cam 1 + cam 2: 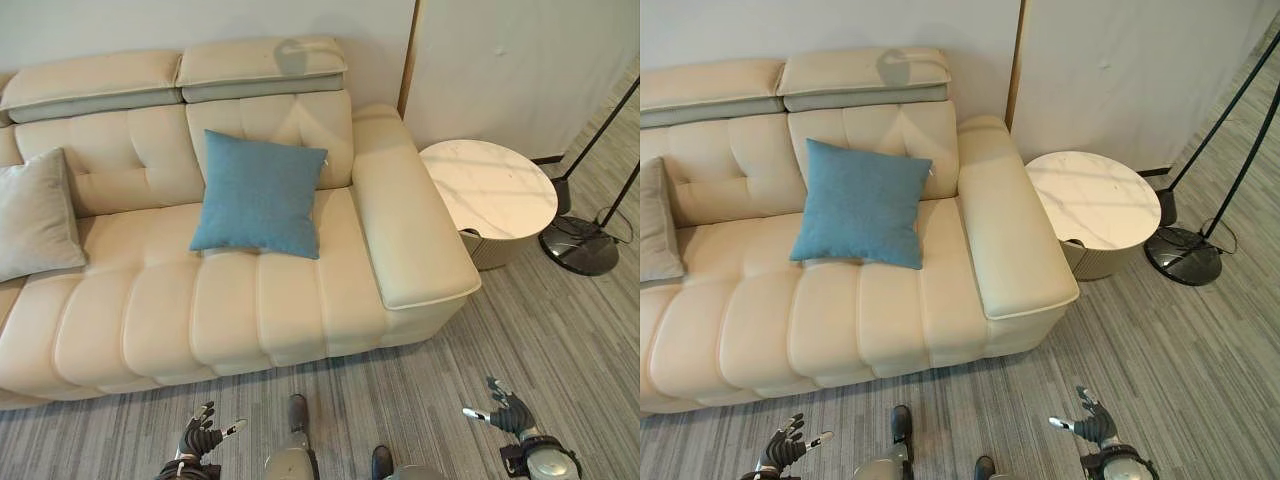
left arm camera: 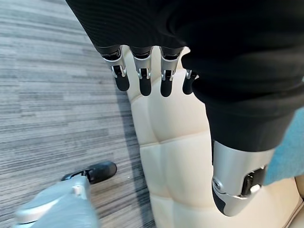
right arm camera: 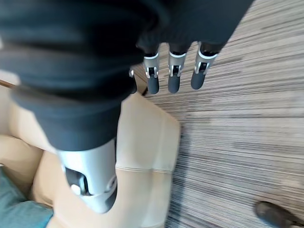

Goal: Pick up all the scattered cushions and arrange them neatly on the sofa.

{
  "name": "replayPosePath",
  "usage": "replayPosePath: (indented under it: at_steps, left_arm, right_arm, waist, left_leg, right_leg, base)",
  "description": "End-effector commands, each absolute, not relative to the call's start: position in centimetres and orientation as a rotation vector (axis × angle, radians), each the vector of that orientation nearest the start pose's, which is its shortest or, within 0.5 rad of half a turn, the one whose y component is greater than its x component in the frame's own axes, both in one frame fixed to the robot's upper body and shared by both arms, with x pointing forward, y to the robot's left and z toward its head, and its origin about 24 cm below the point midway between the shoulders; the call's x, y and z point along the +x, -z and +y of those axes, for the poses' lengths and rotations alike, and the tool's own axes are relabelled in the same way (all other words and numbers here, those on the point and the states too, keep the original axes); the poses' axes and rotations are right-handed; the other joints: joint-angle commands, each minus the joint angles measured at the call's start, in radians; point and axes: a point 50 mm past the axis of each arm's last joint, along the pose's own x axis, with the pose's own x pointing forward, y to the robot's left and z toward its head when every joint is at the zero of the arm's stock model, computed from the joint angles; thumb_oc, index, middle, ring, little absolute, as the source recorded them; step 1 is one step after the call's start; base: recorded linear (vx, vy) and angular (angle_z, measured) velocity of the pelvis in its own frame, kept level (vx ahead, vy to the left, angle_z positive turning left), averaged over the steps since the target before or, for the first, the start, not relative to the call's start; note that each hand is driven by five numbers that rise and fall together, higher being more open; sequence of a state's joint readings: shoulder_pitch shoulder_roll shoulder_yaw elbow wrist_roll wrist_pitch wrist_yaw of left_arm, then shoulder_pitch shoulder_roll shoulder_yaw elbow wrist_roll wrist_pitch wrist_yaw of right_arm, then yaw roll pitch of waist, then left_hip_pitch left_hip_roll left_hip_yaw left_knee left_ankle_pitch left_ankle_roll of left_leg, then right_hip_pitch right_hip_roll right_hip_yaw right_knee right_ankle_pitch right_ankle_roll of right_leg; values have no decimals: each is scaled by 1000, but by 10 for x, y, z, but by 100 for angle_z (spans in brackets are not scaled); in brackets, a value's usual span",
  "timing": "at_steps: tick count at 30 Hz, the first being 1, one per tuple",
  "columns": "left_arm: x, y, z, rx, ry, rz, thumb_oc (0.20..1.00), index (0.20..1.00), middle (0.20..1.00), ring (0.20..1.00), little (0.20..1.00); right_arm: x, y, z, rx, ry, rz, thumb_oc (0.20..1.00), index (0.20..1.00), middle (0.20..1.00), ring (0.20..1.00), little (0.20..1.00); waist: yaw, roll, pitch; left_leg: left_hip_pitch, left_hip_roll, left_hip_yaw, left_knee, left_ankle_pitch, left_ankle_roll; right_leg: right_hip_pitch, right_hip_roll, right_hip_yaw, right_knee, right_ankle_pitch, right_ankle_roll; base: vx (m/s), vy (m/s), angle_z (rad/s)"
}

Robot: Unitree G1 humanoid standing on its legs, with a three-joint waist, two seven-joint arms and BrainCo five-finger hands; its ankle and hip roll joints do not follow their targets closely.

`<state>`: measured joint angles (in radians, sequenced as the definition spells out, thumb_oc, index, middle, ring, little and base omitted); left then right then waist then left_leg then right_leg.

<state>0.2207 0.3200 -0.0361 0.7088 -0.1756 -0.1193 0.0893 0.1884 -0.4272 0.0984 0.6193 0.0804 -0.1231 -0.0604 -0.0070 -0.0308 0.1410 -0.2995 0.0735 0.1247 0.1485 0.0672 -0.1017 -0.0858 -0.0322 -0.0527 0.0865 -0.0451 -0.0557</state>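
Both hands are hanging low over the striped floor [image 1: 480, 340] in front of the sofa [image 1: 200, 310]. Left hand [image 1: 198, 436] is holding nothing, its fingers [image 2: 142, 80] relaxed and spread apart. Right hand [image 1: 508, 410] is also holding nothing, with its fingers [image 3: 173, 78] loosely straight. On the sofa seat, a blue cushion [image 1: 258, 193] is leaning upright against the backrest, near the armrest [image 1: 410, 220]. A grey cushion [image 1: 35, 215] is leaning against the backrest too, well apart from the blue one, at the left side. Just beside the armrest a round white table [image 1: 490, 190] is standing, and a black lamp base [image 1: 580, 245] is resting near it.
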Motion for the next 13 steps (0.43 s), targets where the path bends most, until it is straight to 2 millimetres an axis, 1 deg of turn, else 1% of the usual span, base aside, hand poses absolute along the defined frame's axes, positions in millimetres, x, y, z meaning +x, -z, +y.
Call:
replayPosePath:
  at_steps: [1,2,3,4,5,6,8,9,13]
  left_arm:
    - [140,92,273,219,-280,647,1000,1000,1000,1000,1000]
    - [140,93,273,215,-286,650,1000,1000,1000,1000,1000]
    - [140,93,273,215,-286,650,1000,1000,1000,1000,1000]
    - [139,93,270,206,-284,651,1000,1000,1000,1000,1000]
    - [139,94,270,206,-284,652,1000,1000,1000,1000,1000]
    - [141,93,270,225,-278,655,1000,1000,1000,1000,1000]
    - [140,93,271,224,-283,655,1000,1000,1000,1000,1000]
    - [141,93,271,230,-272,654,1000,1000,1000,1000,1000]
    - [136,96,272,248,-258,683,1000,1000,1000,1000,1000]
  right_arm:
    - [168,71,-280,-359,158,565,1000,1000,1000,1000,1000]
    - [167,71,-280,-359,155,567,1000,1000,1000,1000,1000]
    - [167,71,-280,-359,155,566,1000,1000,1000,1000,1000]
    - [165,75,-278,-364,146,582,1000,1000,1000,1000,1000]
    - [165,75,-278,-364,146,582,1000,1000,1000,1000,1000]
    - [165,76,-277,-366,146,589,1000,1000,1000,1000,1000]
    - [164,78,-275,-365,139,600,1000,1000,1000,1000,1000]
    - [161,81,-273,-370,126,614,1000,1000,1000,1000,1000]
    - [160,84,-271,-355,132,627,1000,1000,1000,1000,1000]
  waist:
    - [-26,-57,12]
    - [-30,-53,3]
    - [-31,-54,1]
    - [-40,-39,-22]
    - [-40,-39,-21]
    - [-46,-36,-33]
    - [-49,-35,-43]
    - [-53,-29,-59]
    - [-58,-22,-71]
  left_leg:
    - [111,-66,-17,58,-132,44]
    - [156,-69,-30,35,-145,46]
    - [155,-70,-30,31,-141,46]
    - [210,-67,-45,-41,-130,50]
    - [213,-67,-45,-45,-128,50]
    - [232,-67,-44,-81,-114,47]
    - [251,-74,-55,-122,-102,47]
    - [287,-77,-53,-178,-90,48]
    - [323,-76,-45,-234,-74,48]
  right_leg:
    - [67,0,31,-90,8,139]
    - [65,4,32,-92,10,141]
    - [63,3,32,-92,11,141]
    - [57,17,26,-86,7,141]
    - [58,17,26,-86,6,141]
    - [58,21,23,-81,8,143]
    - [59,22,19,-76,10,144]
    - [69,24,19,-81,12,147]
    - [83,25,23,-94,18,151]
  base:
    - [-124,5,7]
    - [-68,8,-6]
    - [13,29,-9]
    - [0,0,0]
    - [10,22,9]
    - [-3,7,10]
    - [20,27,7]
    - [40,35,1]
    - [2,44,-3]
